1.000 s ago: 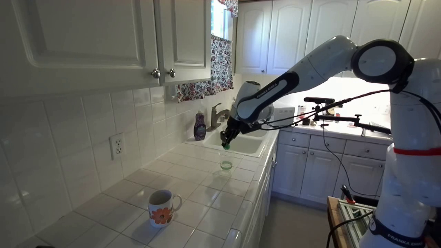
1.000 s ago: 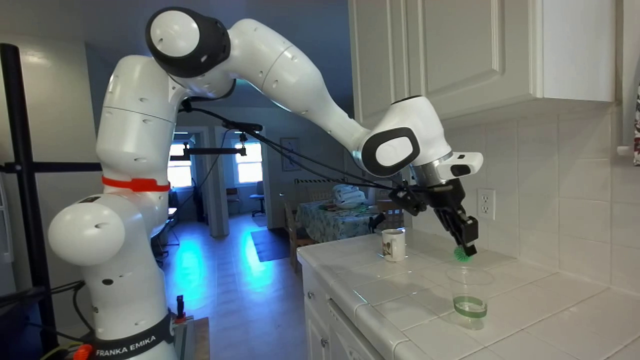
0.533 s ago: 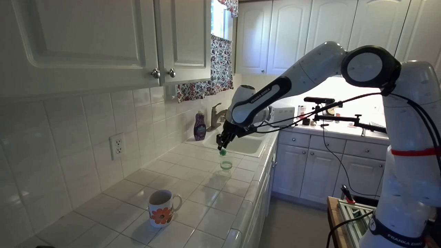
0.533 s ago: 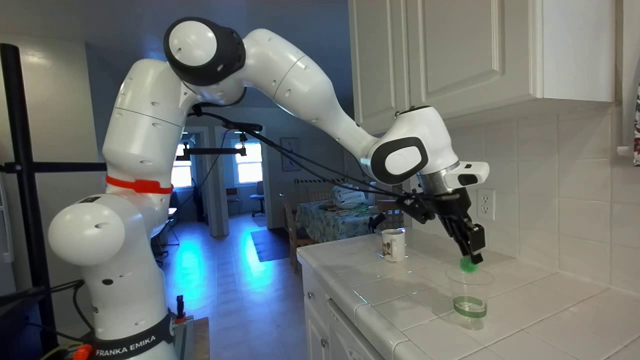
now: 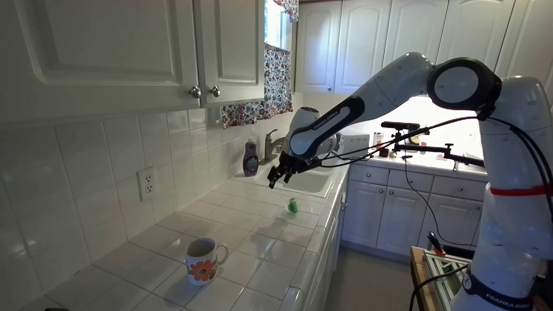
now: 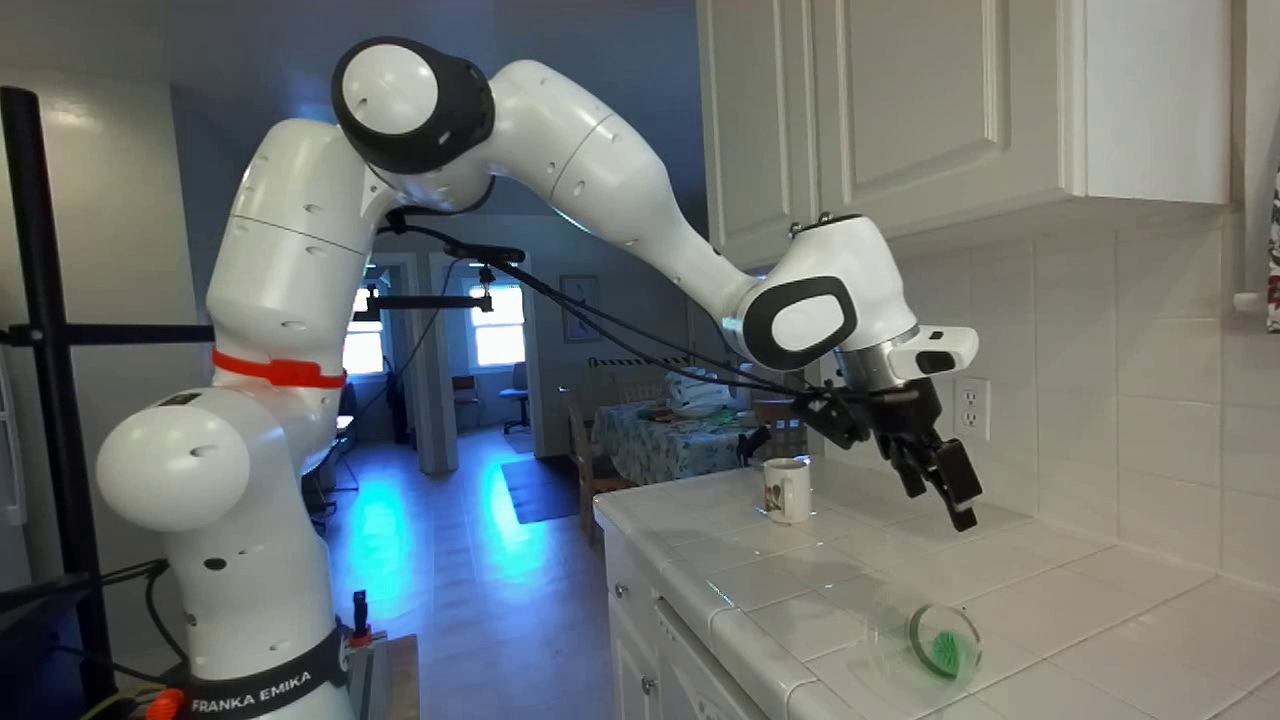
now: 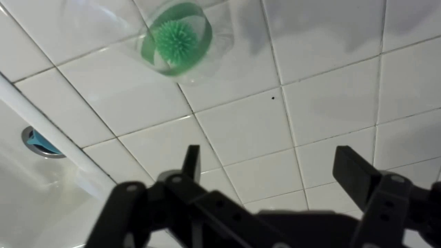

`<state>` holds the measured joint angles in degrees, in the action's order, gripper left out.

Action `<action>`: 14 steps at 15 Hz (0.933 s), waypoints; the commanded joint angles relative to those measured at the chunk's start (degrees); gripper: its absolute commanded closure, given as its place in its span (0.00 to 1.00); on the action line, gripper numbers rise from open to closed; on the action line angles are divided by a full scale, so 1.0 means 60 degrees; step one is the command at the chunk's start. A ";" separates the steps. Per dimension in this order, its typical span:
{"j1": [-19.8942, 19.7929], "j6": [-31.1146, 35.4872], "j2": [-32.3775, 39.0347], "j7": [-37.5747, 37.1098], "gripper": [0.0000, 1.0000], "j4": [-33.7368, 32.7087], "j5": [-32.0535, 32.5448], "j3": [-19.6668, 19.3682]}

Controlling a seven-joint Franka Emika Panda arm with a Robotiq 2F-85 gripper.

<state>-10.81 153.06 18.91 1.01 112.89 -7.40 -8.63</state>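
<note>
- Your black two-fingered gripper (image 7: 267, 155) stands wide apart and holds nothing, having just let go of the green spiky ball (image 7: 176, 42).
- That ball now lies inside the clear plastic cup with a green band (image 7: 206, 34), out of your grip.
- The cup, upright a moment ago, looks tipped (how far is hard to tell); its wall surrounds the ball.
- The white ceramic mug with an orange flower (image 5: 201, 264) stands well apart; the white sink (image 7: 51, 130) lies near.

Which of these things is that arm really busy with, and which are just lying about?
In the job, it seems:
gripper, open and empty
clear cup, tilted
green spiky ball, inside the cup

Just lying about:
flowered mug, upright
purple bottle beside the sink
</note>
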 commanded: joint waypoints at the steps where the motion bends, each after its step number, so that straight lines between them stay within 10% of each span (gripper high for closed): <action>1: -0.0066 -0.0210 -0.0181 -0.0264 0.00 0.0066 0.0063 -0.0061; 14: -0.0133 -0.2123 -0.0857 -0.1239 0.00 0.0720 0.0059 -0.0486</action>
<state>-10.97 143.69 16.63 -3.69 114.18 -7.39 -10.55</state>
